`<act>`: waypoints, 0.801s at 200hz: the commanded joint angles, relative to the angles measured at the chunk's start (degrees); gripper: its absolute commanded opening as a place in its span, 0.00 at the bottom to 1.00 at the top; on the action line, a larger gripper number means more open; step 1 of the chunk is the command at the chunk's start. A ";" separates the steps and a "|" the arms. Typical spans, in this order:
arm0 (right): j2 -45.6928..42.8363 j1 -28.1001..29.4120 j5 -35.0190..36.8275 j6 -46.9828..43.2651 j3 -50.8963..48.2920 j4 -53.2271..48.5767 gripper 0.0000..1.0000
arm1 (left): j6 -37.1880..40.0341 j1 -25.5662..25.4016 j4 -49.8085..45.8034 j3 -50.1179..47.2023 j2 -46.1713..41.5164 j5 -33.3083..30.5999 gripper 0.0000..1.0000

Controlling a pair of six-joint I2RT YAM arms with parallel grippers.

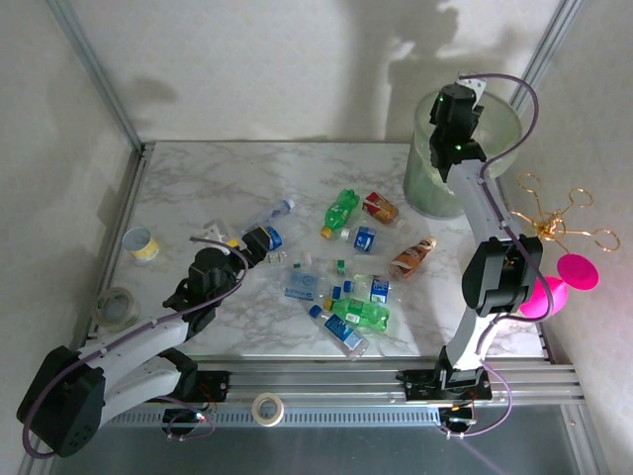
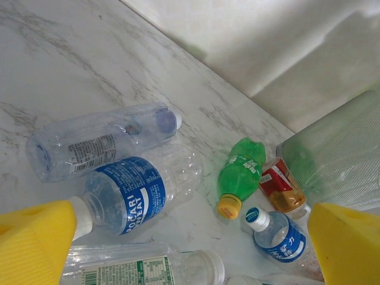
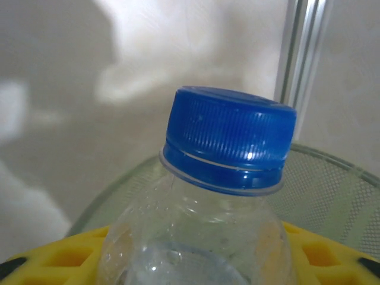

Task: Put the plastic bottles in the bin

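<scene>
One marbled surface (image 1: 198,188) carries nearly everything here, and at its far right corner stands the bin (image 1: 419,188), a tall translucent basket with a pale green liner. My right claw (image 1: 460,97) hangs above the bin's mouth, clamped on a clear bottle with a blue cap (image 3: 228,148). From the right wrist I see its neck rising between my yellow pads (image 3: 344,252), with the bin's meshed rim behind it. My left claw (image 1: 265,240) hovers low over the left-middle of the surface, jaws spread wide and gripping nothing. The loose bottles (image 1: 361,315) lie scattered on their sides across the middle. From the left wrist, a blue-labelled bottle (image 2: 127,193) lies just ahead of my pads with a second clear bottle (image 2: 95,142) beside it, while a green bottle (image 2: 240,172) and a red-labelled bottle (image 2: 282,187) lie nearer the bin. A small yellow-banded cup (image 1: 142,244) stands near the left edge, and a grey tape roll (image 1: 117,305) lies on the surface in front of it.
</scene>
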 commanded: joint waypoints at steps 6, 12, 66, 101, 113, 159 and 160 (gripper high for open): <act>-0.30 -1.01 -1.17 1.86 -0.36 -0.76 0.57 | -0.15 0.78 0.53 1.12 0.89 0.74 1.00; -0.17 -1.08 -1.53 2.09 -0.41 -1.17 0.59 | -0.10 0.78 0.74 1.12 1.27 0.83 0.99; -0.47 -1.23 -2.94 -0.22 2.54 -4.51 0.88 | 0.67 1.05 -1.25 5.19 7.43 4.13 1.00; -4.92 -1.09 -5.40 -0.68 2.97 -6.05 0.99 | 3.18 0.96 -4.71 9.60 11.03 9.26 1.00; -7.18 -1.00 -7.19 0.49 1.71 -5.64 0.99 | 4.04 0.96 -5.91 11.05 12.23 10.58 1.00; -15.90 1.33 -13.96 6.61 -5.32 -5.94 0.99 | 7.65 -0.87 -12.31 17.39 16.42 12.69 1.00; -16.12 1.54 -14.04 6.73 -5.57 -5.86 0.99 | 7.74 -0.92 -12.41 17.52 16.45 12.61 1.00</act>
